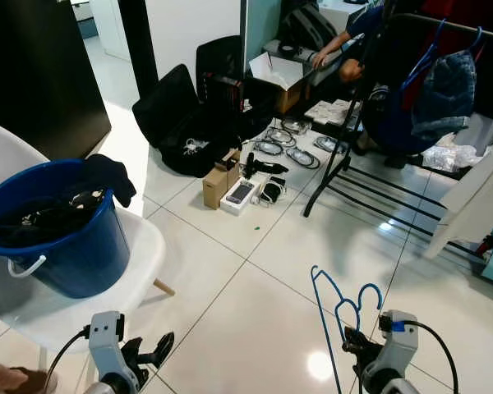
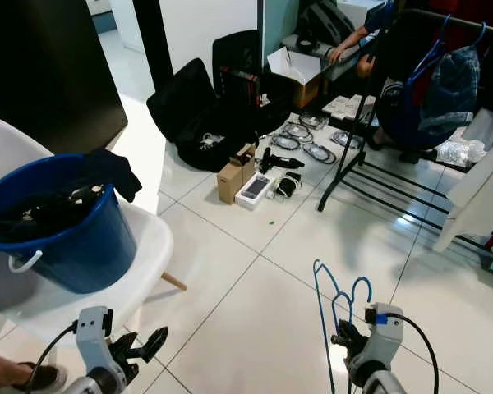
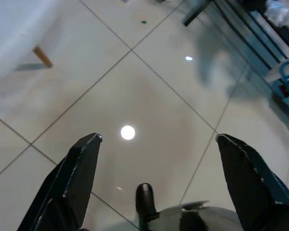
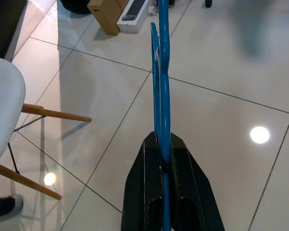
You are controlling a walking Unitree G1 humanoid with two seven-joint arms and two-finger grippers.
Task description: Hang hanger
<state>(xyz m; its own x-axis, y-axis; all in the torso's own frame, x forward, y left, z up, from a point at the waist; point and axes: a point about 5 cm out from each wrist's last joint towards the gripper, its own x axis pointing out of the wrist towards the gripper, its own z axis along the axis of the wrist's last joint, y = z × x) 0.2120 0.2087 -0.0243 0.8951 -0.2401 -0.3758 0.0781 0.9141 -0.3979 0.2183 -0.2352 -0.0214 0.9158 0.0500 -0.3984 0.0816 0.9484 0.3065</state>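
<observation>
Where the white chair [image 1: 107, 304] stands at far left, a blue bucket [image 1: 62, 238] rests on its seat, dark cloth [image 1: 107, 176] draped over its rim. Left claw [image 1: 152, 351] hangs low beside the chair, fingers spread wide apart and empty; the left wrist view confirms the gap, with only white tiled floor [image 3: 149, 96] between them. At floor centre, farther off: a black bag [image 1: 177, 119], a brown box [image 1: 218, 182], a white box [image 1: 240, 195], coiled cables [image 1: 289, 148]. Right claw [image 4: 164, 159] is clamped shut on a blue hanger [image 1: 338, 316], held upright near the lower right, hook uppermost, above the floor. Upper right: a black garment rack [image 1: 378, 131] carrying hung clothing [image 1: 440, 94] on blue hangers, well apart from the held hanger. A person's arm [image 1: 333, 45] reaches behind the rack
</observation>
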